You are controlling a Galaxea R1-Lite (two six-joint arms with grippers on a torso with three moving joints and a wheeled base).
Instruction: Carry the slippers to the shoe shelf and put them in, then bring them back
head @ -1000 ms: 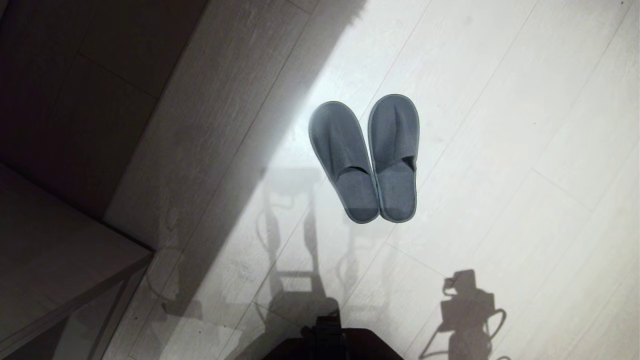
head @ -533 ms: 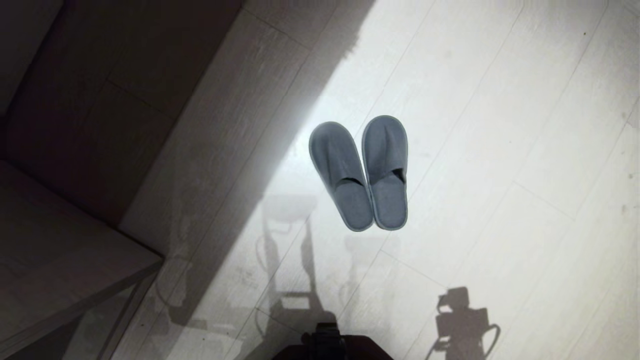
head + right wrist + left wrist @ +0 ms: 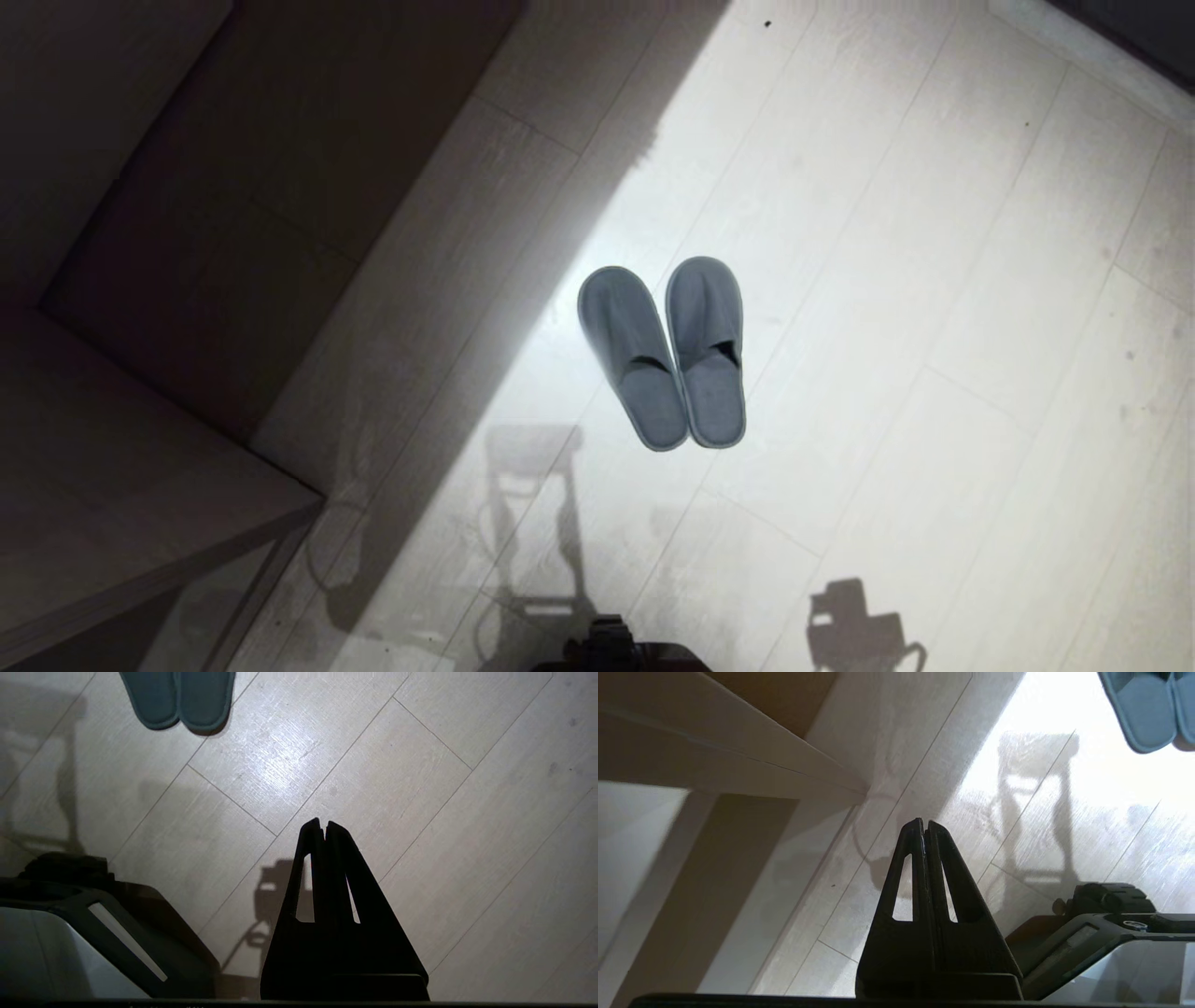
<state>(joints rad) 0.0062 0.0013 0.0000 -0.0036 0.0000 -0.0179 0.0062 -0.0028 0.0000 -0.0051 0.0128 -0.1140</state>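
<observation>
View change: compared with the earlier head frames, you see the whole scene shifted down and drawn smaller, with more floor showing at the top and right. This is camera motion; the things themselves lie as before.
Slippers: the slippers (image 3: 665, 353) lie side by side on the pale plank floor (image 3: 934, 280), touching along their inner edges, toes pointing away from you, heels toward the robot. They sit in the bright patch just beside the edge of the shadow band.
Slippers in wrist views: you see only their heel ends, in the left wrist view (image 3: 1148, 709) and the right wrist view (image 3: 180, 697).
Furniture: a taupe wood-laminate unit (image 3: 121, 504) stands at the left, in shadow, well apart from the slippers. An opening can be made out under its top board.
Left gripper: the left gripper (image 3: 923, 826) hangs above the floor near the unit's corner, fingers together, holding nothing.
Right gripper: the right gripper (image 3: 322, 825) hangs above bare floor, fingers together, holding nothing.
</observation>
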